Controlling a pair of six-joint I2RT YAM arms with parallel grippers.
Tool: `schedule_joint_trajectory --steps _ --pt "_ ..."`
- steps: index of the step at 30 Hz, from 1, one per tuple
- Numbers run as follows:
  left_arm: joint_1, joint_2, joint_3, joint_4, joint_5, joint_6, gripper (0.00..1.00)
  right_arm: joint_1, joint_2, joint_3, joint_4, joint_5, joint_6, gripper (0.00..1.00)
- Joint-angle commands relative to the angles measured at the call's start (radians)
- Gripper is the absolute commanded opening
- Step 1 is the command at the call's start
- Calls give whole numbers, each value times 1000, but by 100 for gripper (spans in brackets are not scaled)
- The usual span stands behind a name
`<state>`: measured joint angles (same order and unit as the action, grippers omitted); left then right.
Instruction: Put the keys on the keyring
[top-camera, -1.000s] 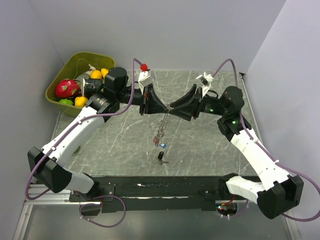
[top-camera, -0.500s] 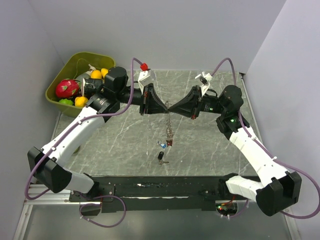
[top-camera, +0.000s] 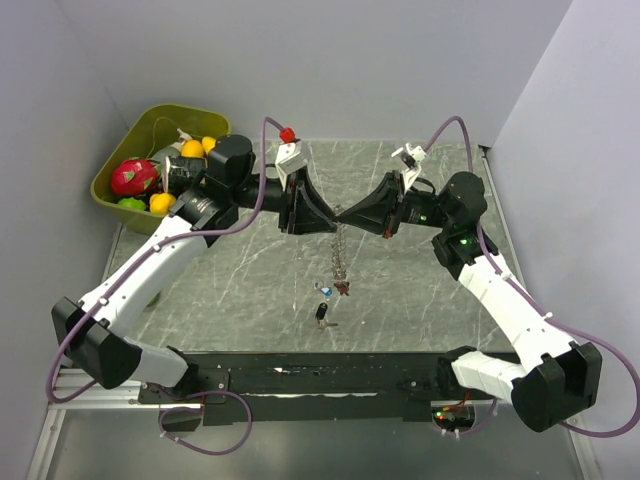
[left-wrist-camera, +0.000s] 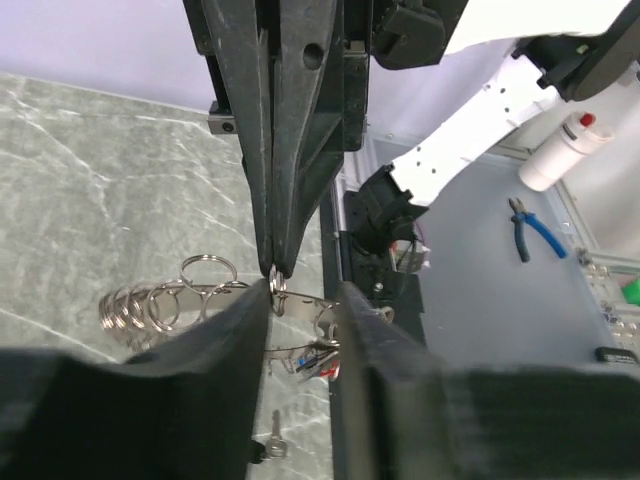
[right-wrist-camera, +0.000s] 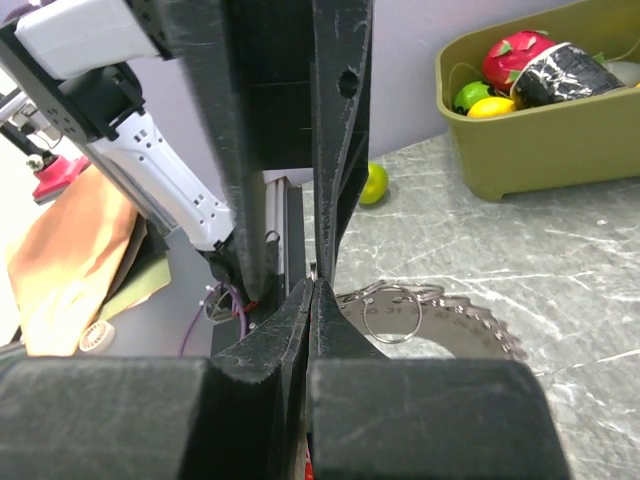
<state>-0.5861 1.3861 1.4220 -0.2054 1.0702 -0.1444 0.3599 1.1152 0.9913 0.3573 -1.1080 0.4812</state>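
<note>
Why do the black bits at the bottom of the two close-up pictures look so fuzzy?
Left wrist view: the left gripper sits too near the lens, so its fingers blur, while the keyring looks sharp. Right wrist view: same for the right gripper. Top external view: everything is in focus.

White-shelled left arm (top-camera: 150, 265) and right arm (top-camera: 505, 300) with black joint housings, purple cables (top-camera: 250, 205) looping alongside, black wedge-shaped left gripper (top-camera: 330, 225) and right gripper (top-camera: 345, 216), two green lights (top-camera: 466, 243) glowing on the right arm
</note>
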Motion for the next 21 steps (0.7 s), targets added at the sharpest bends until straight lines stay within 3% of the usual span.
schedule_joint_trajectory --steps 1,4,7,14,17,21 --pt "18 -74 2 69 -79 -18 48 2 -28 -8 97 -9 30 0" --pt "66 -110 -61 236 -32 -154 56 4 -41 -19 112 -4 33 0" --pt "118 -125 -128 427 22 -321 57 4 -61 -36 144 20 46 0" --pt "132 -107 -205 722 68 -558 55 2 -98 -100 296 106 135 0" --pt "132 -88 -224 800 65 -635 53 2 -104 -120 353 135 175 0" --pt "129 -67 -222 787 47 -644 48 2 -95 -126 394 145 214 0"
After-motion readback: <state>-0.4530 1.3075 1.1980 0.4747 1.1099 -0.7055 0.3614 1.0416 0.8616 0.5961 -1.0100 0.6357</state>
